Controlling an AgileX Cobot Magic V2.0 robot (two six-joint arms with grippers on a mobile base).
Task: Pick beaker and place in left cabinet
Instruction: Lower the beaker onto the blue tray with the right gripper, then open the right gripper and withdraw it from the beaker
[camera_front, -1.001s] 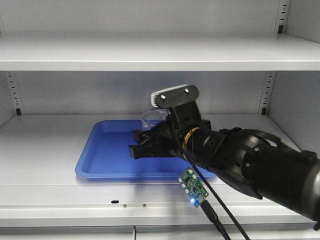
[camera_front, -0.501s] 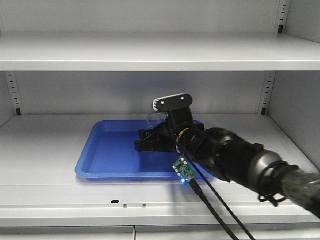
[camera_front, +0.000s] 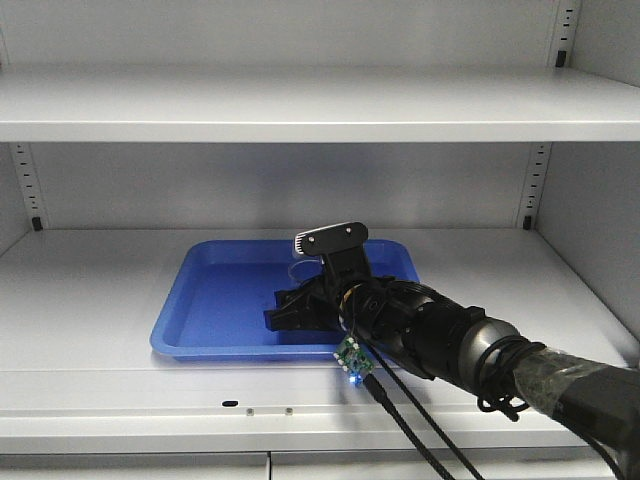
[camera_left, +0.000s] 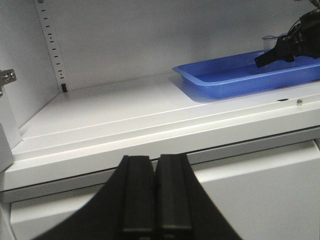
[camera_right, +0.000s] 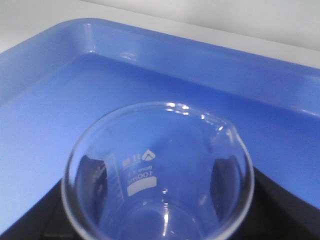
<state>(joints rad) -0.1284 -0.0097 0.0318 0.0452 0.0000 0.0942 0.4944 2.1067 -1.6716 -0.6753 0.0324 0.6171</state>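
Cabinet (camera_front: 100, 300) shelving spans the front view, its middle shelf carrying a blue tray (camera_front: 215, 310). Left gripper (camera_left: 156, 192) is held higher than that shelf's front edge, jaws pressed together on nothing. Over the tray, the right gripper (camera_front: 300, 308) has its jaws closed on the beaker (camera_right: 157, 172), which stands upright low in the tray, rim showing above the black fingers (camera_right: 277, 200).

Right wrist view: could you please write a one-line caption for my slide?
Clear glass beaker held upright between dark tool fingers above the blue tray.
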